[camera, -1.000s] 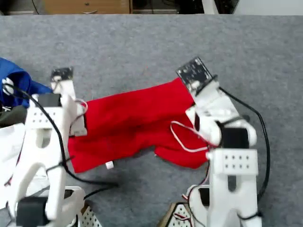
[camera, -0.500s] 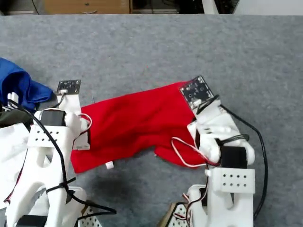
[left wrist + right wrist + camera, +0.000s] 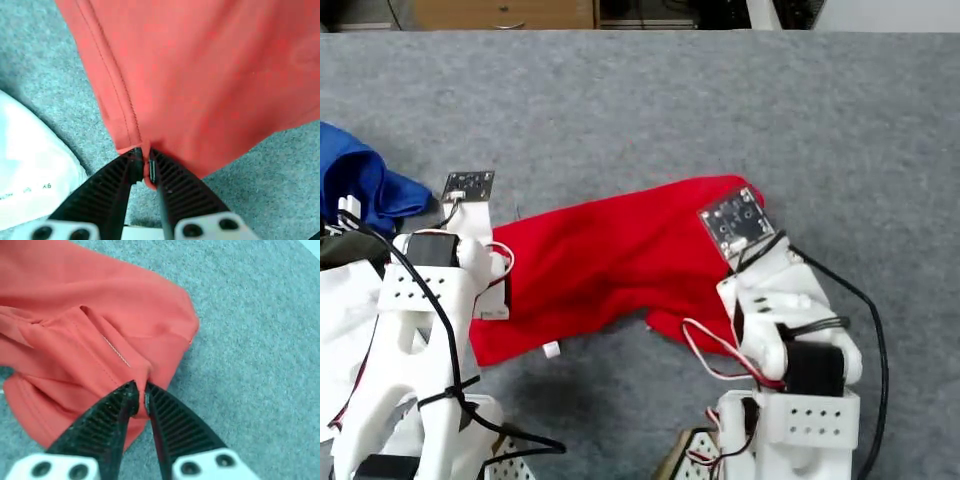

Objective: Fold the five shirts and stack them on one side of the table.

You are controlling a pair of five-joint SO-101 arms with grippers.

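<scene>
The red shirt [image 3: 610,260] lies spread mid-table, with bare grey table [image 3: 720,100] surface running from it to the far rim. The left gripper [image 3: 144,162] is clamped on the stitched hem corner. The right gripper [image 3: 140,394] is clamped on a fold at the opposite end. A blue shirt [image 3: 360,180] sits at the left edge. A white tag [image 3: 551,349] shows at the near hem (print unreadable).

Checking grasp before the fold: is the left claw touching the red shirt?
Touching. The left wrist view shows the left claw shut on the hem edge of the red shirt, cloth pinched between its tips.
</scene>
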